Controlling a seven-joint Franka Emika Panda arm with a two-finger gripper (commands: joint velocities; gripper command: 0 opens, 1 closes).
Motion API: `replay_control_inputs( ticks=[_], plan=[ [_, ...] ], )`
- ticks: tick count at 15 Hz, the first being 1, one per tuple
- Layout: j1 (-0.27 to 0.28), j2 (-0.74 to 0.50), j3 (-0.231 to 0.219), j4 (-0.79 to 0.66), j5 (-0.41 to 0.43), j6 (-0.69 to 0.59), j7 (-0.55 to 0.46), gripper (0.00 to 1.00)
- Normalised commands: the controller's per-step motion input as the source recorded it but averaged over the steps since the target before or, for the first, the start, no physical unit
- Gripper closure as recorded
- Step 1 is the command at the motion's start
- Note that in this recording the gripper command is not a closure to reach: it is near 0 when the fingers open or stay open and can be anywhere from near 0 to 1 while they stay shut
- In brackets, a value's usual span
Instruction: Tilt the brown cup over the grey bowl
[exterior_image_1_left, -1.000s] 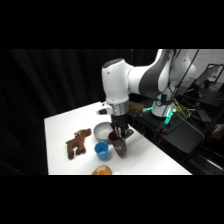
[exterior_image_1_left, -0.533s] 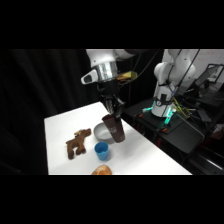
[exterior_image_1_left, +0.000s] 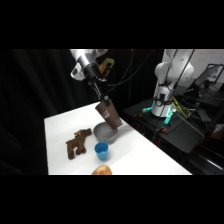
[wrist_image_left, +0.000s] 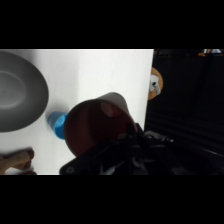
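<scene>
The gripper (exterior_image_1_left: 105, 101) is clamped on the brown cup (exterior_image_1_left: 109, 114), holding it in the air at a slant above the grey bowl (exterior_image_1_left: 105, 132) — the cup's lower end hangs over the bowl's far-right rim. From the wrist, the cup (wrist_image_left: 97, 125) fills the middle of the view with the bowl (wrist_image_left: 20, 92) off to the left, its pale inside bare. Around the bowl on the table (exterior_image_1_left: 145, 155): a blue cup (exterior_image_1_left: 101, 150) just in front of it, a brown toy animal (exterior_image_1_left: 77, 142) to its left, and an orange round thing (exterior_image_1_left: 101, 170) at the near edge — partly cut off. What the blue cup holds cannot be told.
</scene>
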Motion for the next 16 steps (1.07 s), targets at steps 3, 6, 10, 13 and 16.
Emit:
replay_control_inputs(
  ticks=[3, 6, 10, 13, 16],
  plan=[
    [-0.25, 0.39, -0.09, 0.58, 0.52, -0.71, -0.3, 0.12],
    [-0.23, 0.45, -0.05, 0.59, 0.534, -0.66, -0.23, 0.12],
    [-0.2, 0.46, -0.011, 0.55, 0.542, -0.63, -0.13, 0.07],
    [-0.133, 0.36, -0.007, 0.49, 0.409, -0.51, -0.04, 0.08],
    [0.108, -0.03, -0.121, 0.28, -0.107, -0.02, 0.03, 0.09]
  ],
)
